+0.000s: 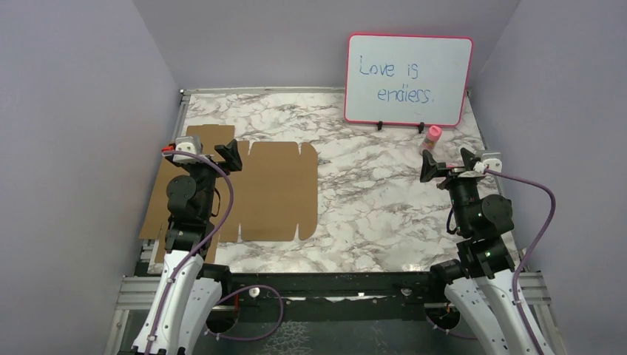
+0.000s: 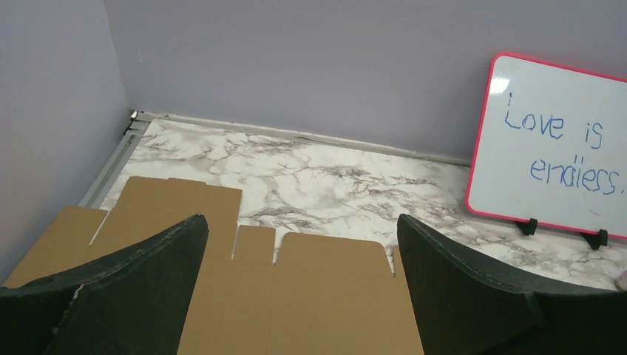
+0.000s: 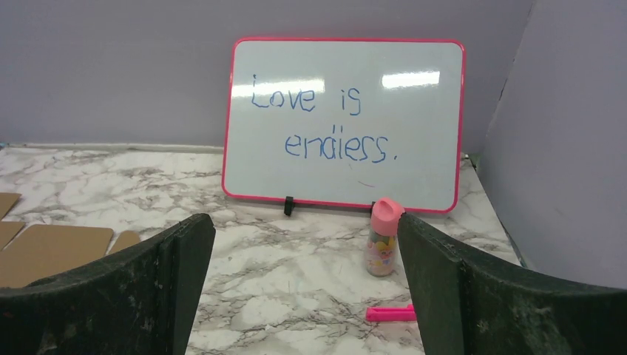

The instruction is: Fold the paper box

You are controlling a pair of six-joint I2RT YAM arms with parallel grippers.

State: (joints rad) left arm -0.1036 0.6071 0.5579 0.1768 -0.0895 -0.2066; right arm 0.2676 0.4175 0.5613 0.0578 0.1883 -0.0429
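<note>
The paper box [image 1: 270, 192] is a flat, unfolded brown cardboard sheet with flaps and notches, lying on the left half of the marble table. It also shows in the left wrist view [image 2: 318, 296] and at the left edge of the right wrist view [image 3: 52, 251]. My left gripper [image 1: 207, 154] hangs above the sheet's left part, open and empty; in its own view [image 2: 302, 244] the jaws stand wide apart. My right gripper [image 1: 448, 166] is open and empty above the table's right side, far from the sheet; it also shows in the right wrist view [image 3: 304, 244].
A pink-framed whiteboard [image 1: 408, 80] with blue writing stands at the back right. A small pink-capped bottle [image 1: 432, 137] stands in front of it, and a pink marker [image 3: 390, 313] lies on the table near my right gripper. Grey walls close in the table on three sides.
</note>
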